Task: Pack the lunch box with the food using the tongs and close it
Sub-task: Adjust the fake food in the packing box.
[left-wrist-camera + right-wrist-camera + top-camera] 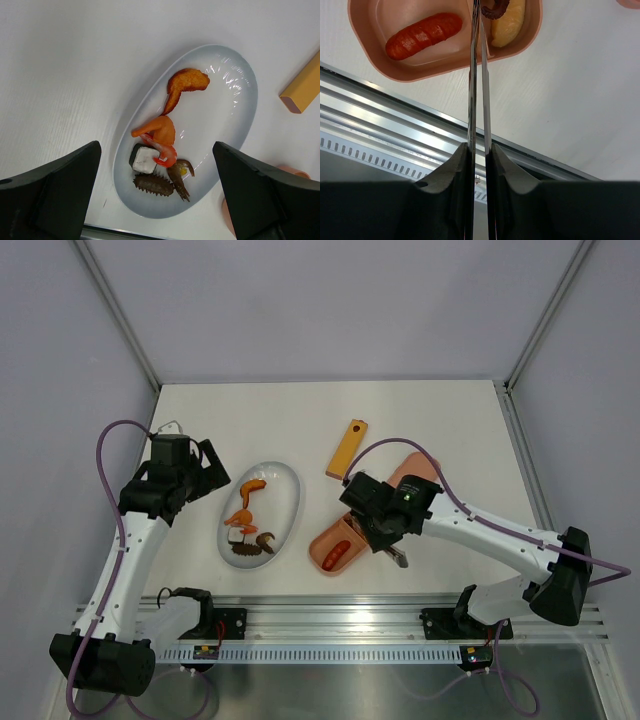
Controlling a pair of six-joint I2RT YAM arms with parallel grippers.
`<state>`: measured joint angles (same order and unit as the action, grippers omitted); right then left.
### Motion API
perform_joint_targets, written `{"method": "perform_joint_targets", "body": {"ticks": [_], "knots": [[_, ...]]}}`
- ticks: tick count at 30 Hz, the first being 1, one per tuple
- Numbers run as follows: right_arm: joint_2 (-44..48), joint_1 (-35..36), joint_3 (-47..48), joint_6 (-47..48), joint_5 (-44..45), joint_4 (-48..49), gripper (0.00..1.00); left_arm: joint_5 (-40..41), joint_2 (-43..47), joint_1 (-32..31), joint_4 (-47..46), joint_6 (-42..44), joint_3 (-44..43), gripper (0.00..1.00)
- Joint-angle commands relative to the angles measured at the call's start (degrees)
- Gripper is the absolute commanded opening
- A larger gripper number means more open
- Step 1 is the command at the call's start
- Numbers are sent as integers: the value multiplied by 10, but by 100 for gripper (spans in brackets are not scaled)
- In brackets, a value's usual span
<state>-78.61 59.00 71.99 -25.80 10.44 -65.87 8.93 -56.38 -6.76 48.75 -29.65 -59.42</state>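
The pink lunch box (pixel 322 540) lies near the front rail, its lid (pixel 420 466) half hidden behind my right arm. A red sausage (pixel 422 34) fills one compartment and a yellow piece (pixel 511 24) lies in the other. My right gripper (pixel 478 146) (pixel 383 532) is shut on the tongs (pixel 474 90), squeezing the arms almost together. Their tips reach a dark curl (pixel 496 10) above the yellow piece, cut off by the frame edge. My left gripper (pixel 156 145) (pixel 212 472) hangs open over the food: shrimp (pixel 167 156), carrot (pixel 159 129), cube (pixel 144 158) and brown curl (pixel 181 177).
The food lies on a white oval plate (pixel 285 490) left of the lunch box, along with a fried orange piece (pixel 187 82) and a spiky brown piece (pixel 154 184). A yellow-orange bar (pixel 347 448) lies behind the box. The metal rail (pixel 395 115) runs along the table's front edge.
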Motion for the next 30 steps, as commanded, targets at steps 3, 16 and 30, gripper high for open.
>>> {"method": "perform_joint_targets", "body": {"ticks": [3,16,30], "knots": [[7,5,7,-13,39,-1,28,-7,6,3,-25,-1,4,99],[-22,4,-32,-17,25,7,27,-3,14,3,-23,0,7,99],[13,14,81,2,91,5,26,-4,18,3,-23,-1,11,99]]}}
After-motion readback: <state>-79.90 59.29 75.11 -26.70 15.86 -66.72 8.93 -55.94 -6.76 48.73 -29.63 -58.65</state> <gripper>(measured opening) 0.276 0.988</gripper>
